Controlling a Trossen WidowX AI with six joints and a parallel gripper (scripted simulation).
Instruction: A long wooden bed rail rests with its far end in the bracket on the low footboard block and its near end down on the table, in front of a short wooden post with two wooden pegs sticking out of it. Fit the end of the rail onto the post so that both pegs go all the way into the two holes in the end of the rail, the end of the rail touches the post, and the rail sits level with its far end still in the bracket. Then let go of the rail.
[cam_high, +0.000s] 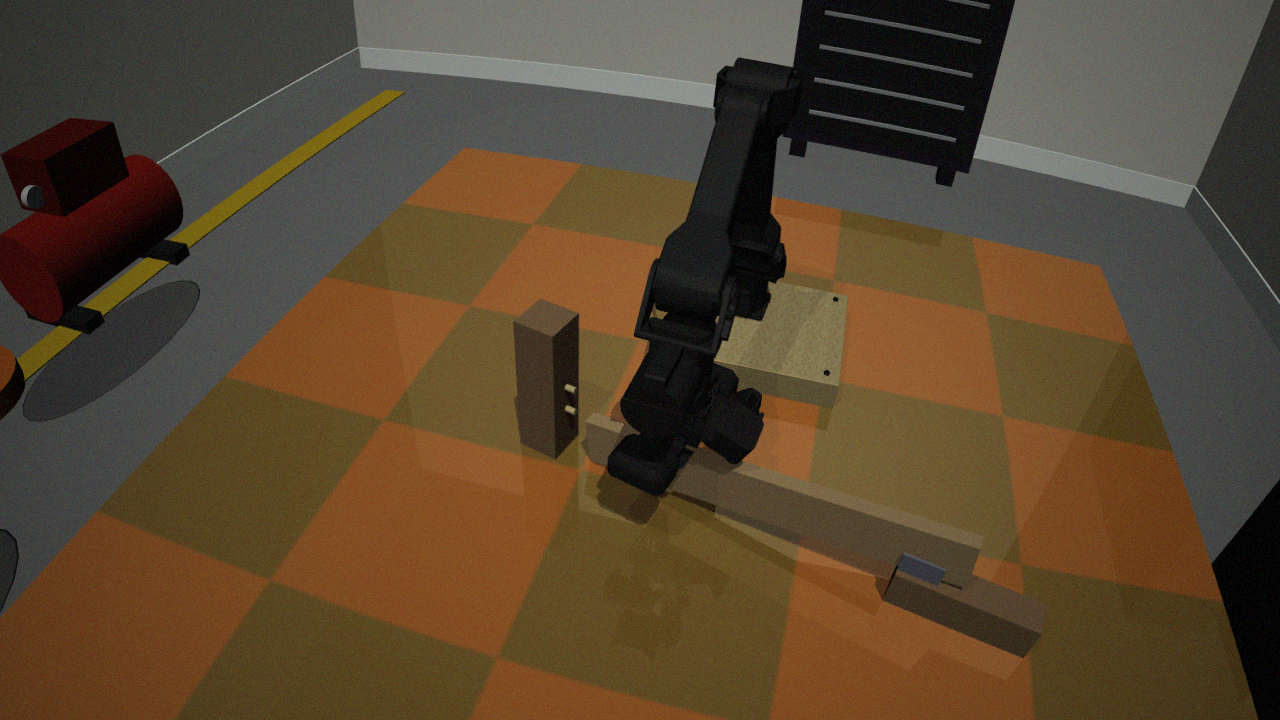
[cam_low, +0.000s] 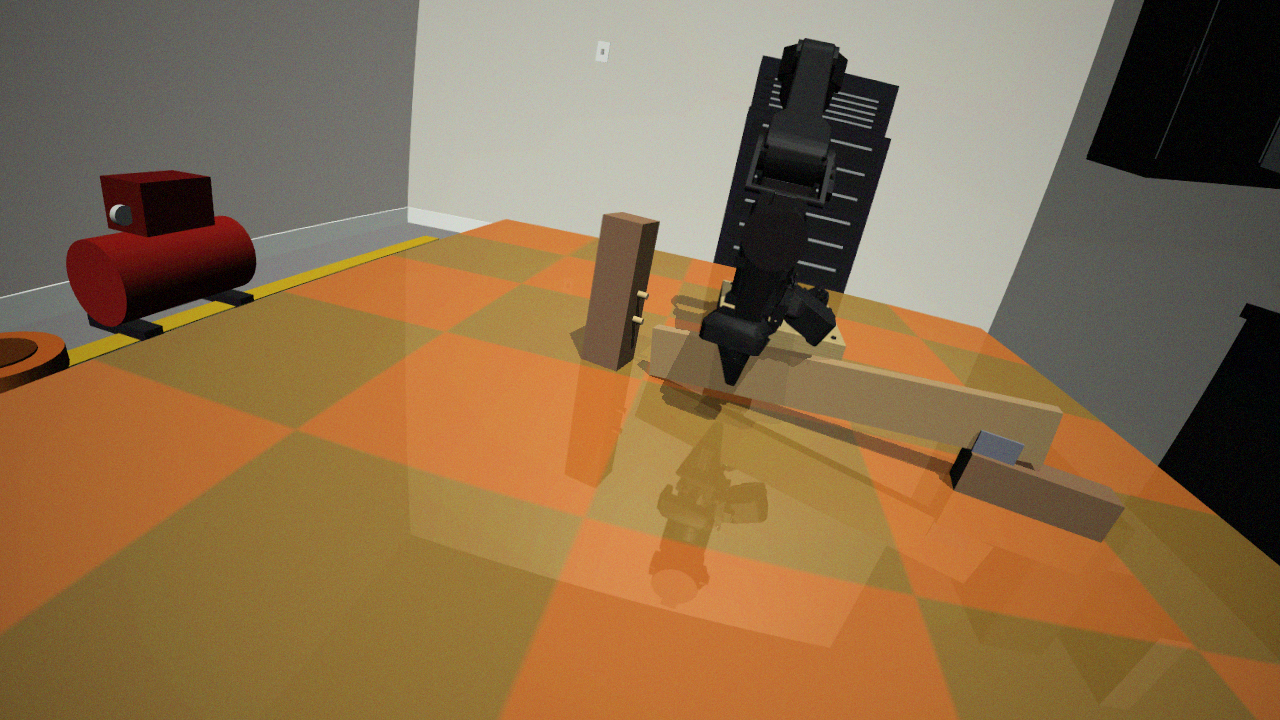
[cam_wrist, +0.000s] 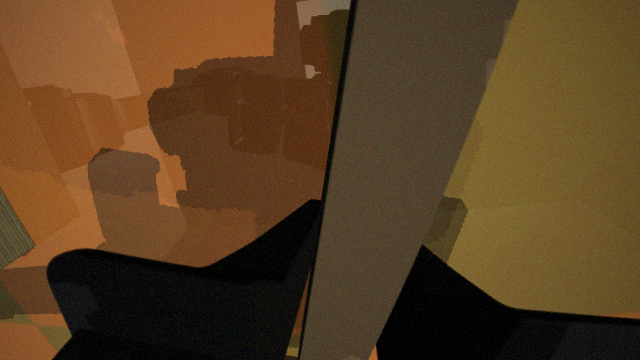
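Note:
The long wooden rail (cam_high: 805, 514) (cam_low: 921, 398) (cam_wrist: 410, 125) stands on edge. Its far end sits in the bracket (cam_high: 921, 568) (cam_low: 998, 446) on the low footboard block (cam_high: 984, 613) (cam_low: 1038, 503). Its near end is low, at or close to the table, a small gap from the short post (cam_high: 537, 385) (cam_low: 613, 295). The upper peg (cam_high: 570, 387) (cam_low: 641, 294) and lower peg (cam_high: 570, 410) (cam_low: 637, 319) stick out above that end, outside it. My gripper (cam_wrist: 343, 214) is shut on the rail near its near end, one finger on each side. The rail's end holes are hidden.
A pale wooden block (cam_high: 792, 331) with dark dots lies behind the rail, partly hidden by the arm. A red tank-shaped machine (cam_high: 89, 241) (cam_low: 170, 268) stands off to the left. A dark rack (cam_high: 895, 89) (cam_low: 877, 116) stands at the back.

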